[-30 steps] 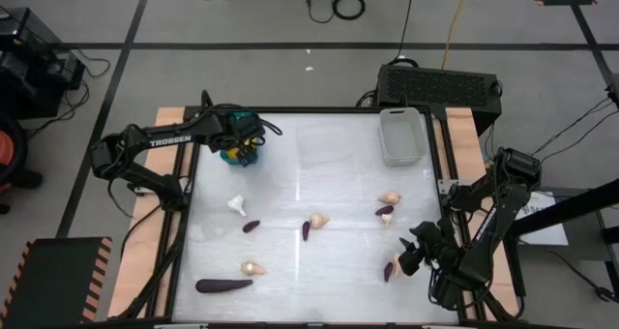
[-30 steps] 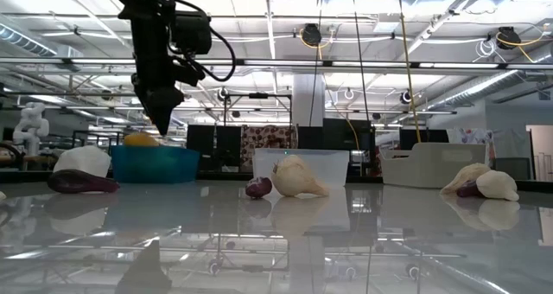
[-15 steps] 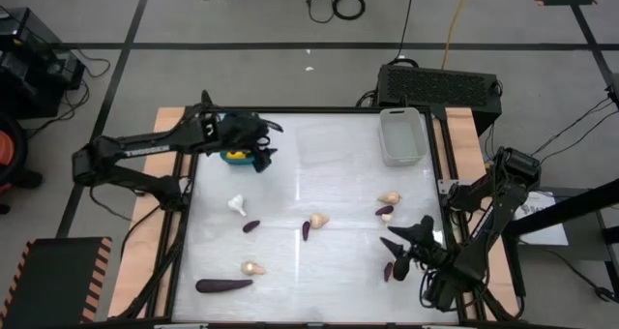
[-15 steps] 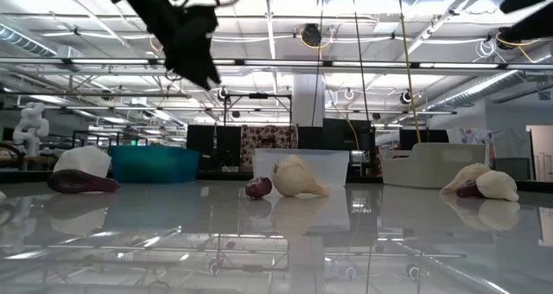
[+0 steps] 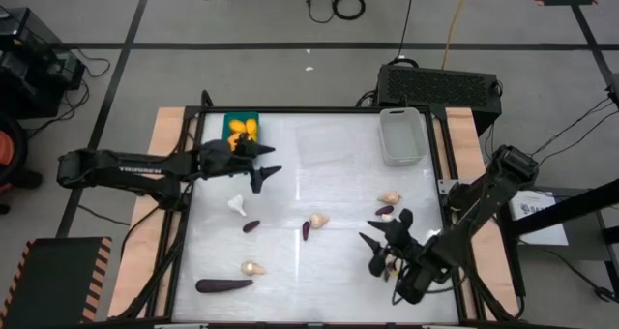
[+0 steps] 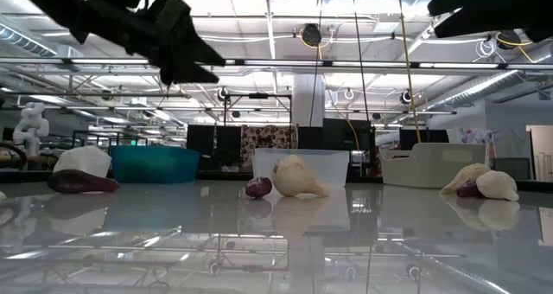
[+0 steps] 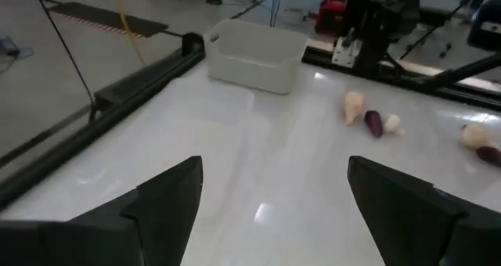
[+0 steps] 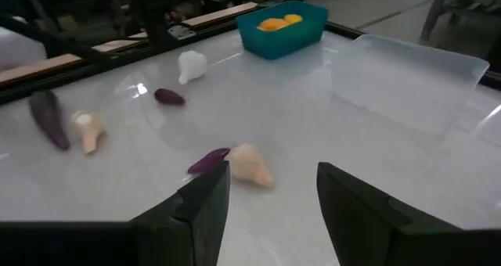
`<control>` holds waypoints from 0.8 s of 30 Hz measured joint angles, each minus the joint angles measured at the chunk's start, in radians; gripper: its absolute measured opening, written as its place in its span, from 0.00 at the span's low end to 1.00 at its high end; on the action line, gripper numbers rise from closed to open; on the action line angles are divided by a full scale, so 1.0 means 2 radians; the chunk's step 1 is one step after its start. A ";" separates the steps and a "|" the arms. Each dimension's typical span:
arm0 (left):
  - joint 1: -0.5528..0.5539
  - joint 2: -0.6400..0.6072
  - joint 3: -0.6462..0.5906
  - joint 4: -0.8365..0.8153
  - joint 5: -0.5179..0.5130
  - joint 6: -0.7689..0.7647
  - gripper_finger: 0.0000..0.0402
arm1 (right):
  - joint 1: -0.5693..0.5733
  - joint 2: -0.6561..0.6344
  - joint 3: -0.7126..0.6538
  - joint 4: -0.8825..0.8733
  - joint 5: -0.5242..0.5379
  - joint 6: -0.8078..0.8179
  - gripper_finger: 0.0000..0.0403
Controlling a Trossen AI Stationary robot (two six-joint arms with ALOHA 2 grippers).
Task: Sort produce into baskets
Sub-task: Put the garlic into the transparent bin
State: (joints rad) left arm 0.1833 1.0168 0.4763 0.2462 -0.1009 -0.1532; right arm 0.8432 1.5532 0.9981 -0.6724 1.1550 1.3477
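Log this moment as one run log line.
left gripper: open, empty, beside teal bin | right gripper: open, over table | teal bin: yellow pieces inside

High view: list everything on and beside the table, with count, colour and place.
teal bin: one, teal, far left corner
yellow-orange ovals: at least two, inside the teal bin
clear tray: one, see-through, far middle
white-grey bin: one, translucent white-grey, far right
black box: one, black, off the table beyond the far right corner
pale bulbs: at least four, cream, scattered mid-table
short purple pieces: at least three, dark purple, mid-table
long purple piece: one, dark purple, near left
left tool: open, dark, above the table by the teal bin
right tool: open, dark, near right
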 joint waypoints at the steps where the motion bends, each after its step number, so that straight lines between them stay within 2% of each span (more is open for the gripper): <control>1: -0.002 0.000 -0.009 0.002 -0.002 -0.009 0.81 | -0.007 0.000 0.000 0.009 -0.002 -0.013 0.46; 5: -0.003 -0.003 -0.029 -0.003 -0.011 -0.024 0.81 | -0.032 0.000 0.000 0.046 -0.025 -0.083 0.46; 11: 0.002 -0.028 -0.036 -0.041 -0.148 -0.035 0.81 | -0.067 0.014 0.000 0.145 -0.083 -0.194 0.46; 15: 0.010 -0.052 -0.035 -0.046 -0.159 -0.027 0.81 | -0.083 0.035 0.000 0.202 -0.143 -0.273 0.46; 17: 0.010 -0.061 -0.035 -0.050 -0.156 -0.022 0.81 | -0.095 0.038 0.000 0.203 -0.194 -0.282 0.46; 20: 0.009 -0.066 -0.035 -0.045 -0.156 -0.030 0.81 | -0.109 0.033 0.000 0.179 -0.269 -0.255 0.46; 24: 0.001 -0.057 -0.035 -0.017 -0.155 -0.037 0.81 | -0.127 0.005 0.000 0.116 -0.335 -0.216 0.46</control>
State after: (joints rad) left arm 0.1861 0.9023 0.4053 0.2113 -0.4114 -0.2279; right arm 0.5894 1.5625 0.9985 -0.4398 0.4843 0.9156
